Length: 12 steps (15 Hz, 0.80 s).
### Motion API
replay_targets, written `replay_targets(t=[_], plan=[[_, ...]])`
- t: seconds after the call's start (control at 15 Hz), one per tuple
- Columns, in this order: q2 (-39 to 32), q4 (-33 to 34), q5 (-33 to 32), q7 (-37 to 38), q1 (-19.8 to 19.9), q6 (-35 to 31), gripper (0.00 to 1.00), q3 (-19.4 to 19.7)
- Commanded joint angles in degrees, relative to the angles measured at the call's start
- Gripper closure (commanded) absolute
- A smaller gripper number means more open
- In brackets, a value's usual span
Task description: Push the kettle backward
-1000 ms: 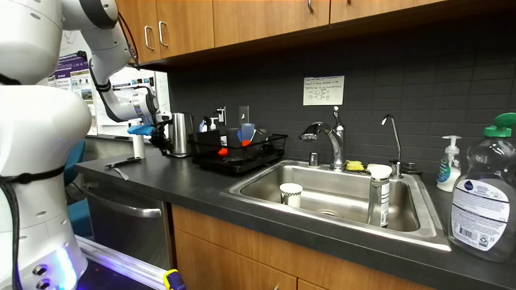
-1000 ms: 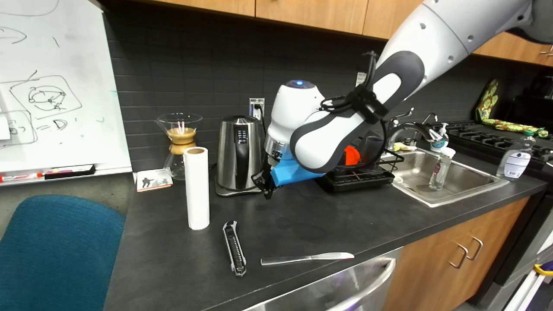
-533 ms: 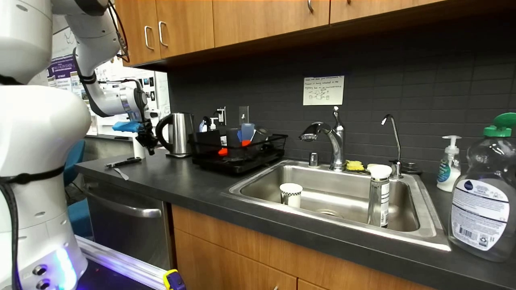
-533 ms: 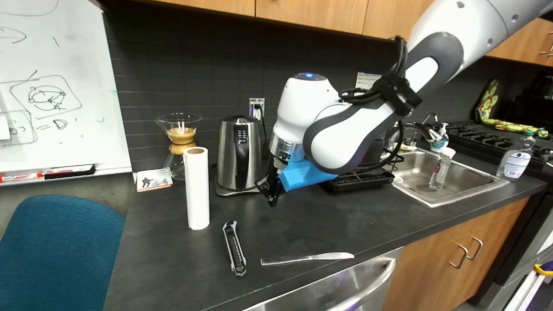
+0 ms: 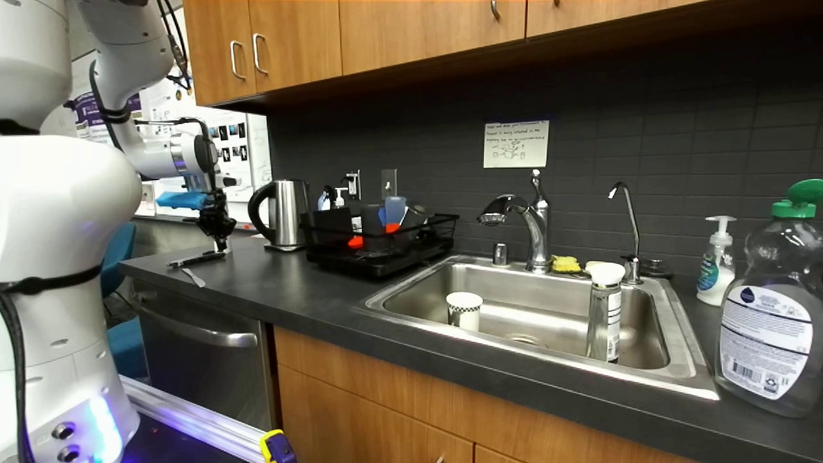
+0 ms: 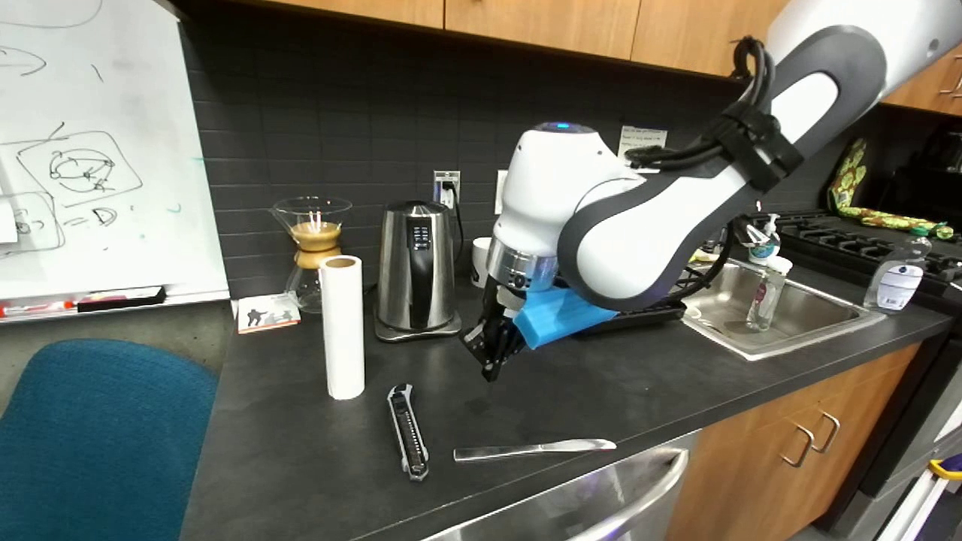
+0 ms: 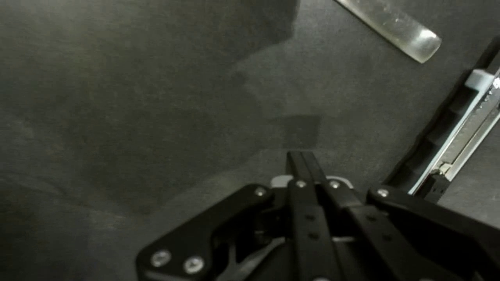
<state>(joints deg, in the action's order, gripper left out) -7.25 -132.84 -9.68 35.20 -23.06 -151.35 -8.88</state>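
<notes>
A dark tile wall point(image 6: 331, 143) was at the back, with a long black counter point(image 6: 293, 473) in front of it and brown wood cupboards point(image 5: 424, 32) up high. The big white robot arm point(image 6: 639, 237) reached over the counter. There was a whiteboard point(image 6: 98, 165) with drawings on it, and a blue chair point(image 6: 105, 443) stood just beside the end of the counter. A shiny metal sink point(image 5: 543, 289) was set into the counter, and a black dish rack point(image 5: 344, 263) with things in it was next to the sink.

The silver kettle point(image 6: 396, 263) stood up straight on the counter, near the wall, in both exterior views. A glass coffee pot point(image 6: 316, 240) with a wood ring stood near it. A tall white paper roll point(image 6: 343, 330) stood in front of the pot. The gripper point(image 7: 300, 156) pointed down over the counter, apart from the kettle but near it. In the wrist view its two fingers were pressed together. A clear bottle point(image 5: 602, 321) and a white cup point(image 5: 464, 314) were in the sink. A box cutter point(image 6: 408, 432) lay near the paper roll, and a silver knife point(image 6: 535, 450) lay close to the counter's front edge.
</notes>
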Motion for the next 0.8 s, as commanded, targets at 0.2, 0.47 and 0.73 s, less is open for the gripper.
replay_targets(t=[0.2, 0.47, 0.73], plan=[[7.9, -6.2, 3.4, -5.8, 3.2, 4.6, 1.0, -3.4], [12.0, -9.2, 3.9, -6.4, 4.1, 6.7, 1.0, -4.8], [16.0, -12.6, 4.1, -5.7, 4.8, 8.1, 1.0, -6.0]])
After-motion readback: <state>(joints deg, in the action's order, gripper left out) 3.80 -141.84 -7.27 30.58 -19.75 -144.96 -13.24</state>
